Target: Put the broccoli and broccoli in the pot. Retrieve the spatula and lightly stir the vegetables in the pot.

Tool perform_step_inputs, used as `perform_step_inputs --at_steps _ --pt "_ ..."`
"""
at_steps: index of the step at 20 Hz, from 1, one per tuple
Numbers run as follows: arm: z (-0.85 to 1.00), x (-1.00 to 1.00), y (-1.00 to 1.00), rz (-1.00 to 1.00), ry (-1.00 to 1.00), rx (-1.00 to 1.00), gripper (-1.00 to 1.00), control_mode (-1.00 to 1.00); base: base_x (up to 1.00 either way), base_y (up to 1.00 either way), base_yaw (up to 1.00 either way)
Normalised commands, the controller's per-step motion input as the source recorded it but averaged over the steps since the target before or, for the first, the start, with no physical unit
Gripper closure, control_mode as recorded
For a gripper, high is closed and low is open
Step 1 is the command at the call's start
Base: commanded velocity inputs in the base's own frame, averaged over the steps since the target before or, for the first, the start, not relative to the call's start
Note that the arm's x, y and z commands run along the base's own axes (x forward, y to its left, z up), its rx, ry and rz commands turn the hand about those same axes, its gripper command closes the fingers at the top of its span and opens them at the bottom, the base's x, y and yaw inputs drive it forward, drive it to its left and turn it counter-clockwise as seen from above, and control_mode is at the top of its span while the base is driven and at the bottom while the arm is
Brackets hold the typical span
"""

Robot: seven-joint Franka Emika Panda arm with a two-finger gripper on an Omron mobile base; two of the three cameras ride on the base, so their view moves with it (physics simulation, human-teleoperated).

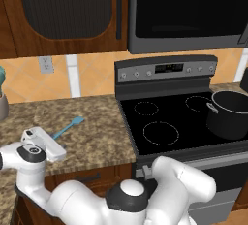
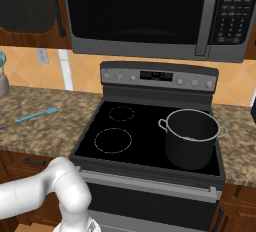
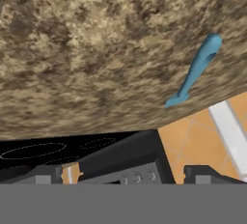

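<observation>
Two small dark finger tips (image 3: 48, 174) of the pincer (image 3: 128, 175) rise at the bottom of the hand view, standing as far apart as they go with nothing between them; the pincer grips nothing. It hangs over the speckled brown granite tabletop (image 3: 96, 49), apart from the stone, and in the left base view the white hand sits at the left end of the arm, near the front edge of that tabletop.

Beyond the tips lies the slim light-blue spatula (image 3: 195, 71), flat on the granite, its small blade toward the tiled wall and its thin handle running back toward the front edge. It lies well to one side of the line between the tips, not under them. The base views put it on the tabletop left of the black glass stove top (image 1: 164, 117).

The dark grey cylindrical pot (image 2: 192, 138) with its thin silvery rim stands on the front right part of that stove top, well apart from the spatula. I can't tell from these views whether the broccoli florets are inside it; none shows on the tabletop.

Judging by this, the step in hand is fetching the spatula. To do it well, the pincer should shift sideways until the handle lies between the tips, turn so the jaws cross the handle rather than run along it, descend close to the stone, and close on the middle of the handle, not the blade
</observation>
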Motion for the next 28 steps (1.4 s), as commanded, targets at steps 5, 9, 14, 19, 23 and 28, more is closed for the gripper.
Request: perform_step_inputs --at_steps 5,9,14,19,23,28 --pt "0.0 0.3 -0.09 0.05 0.0 0.0 -1.0 -1.0 0.0 0.0 0.0" --pt "-0.07 0.17 0.0 0.05 0.02 0.0 -1.0 -1.0 0.0 0.0 0.0" --pt "-0.17 0.19 0.0 0.04 0.04 0.0 -1.0 -1.0 0.0 0.0 0.0" --pt "-0.15 0.27 0.0 0.03 0.09 0.0 -1.0 -1.0 0.0 0.0 0.0" --pt "-0.13 0.17 0.04 0.03 0.07 0.0 -1.0 -1.0 0.0 0.0 0.0" --pt "-0.18 0.09 0.16 0.03 0.04 0.0 -1.0 -1.0 0.0 0.0 0.0"
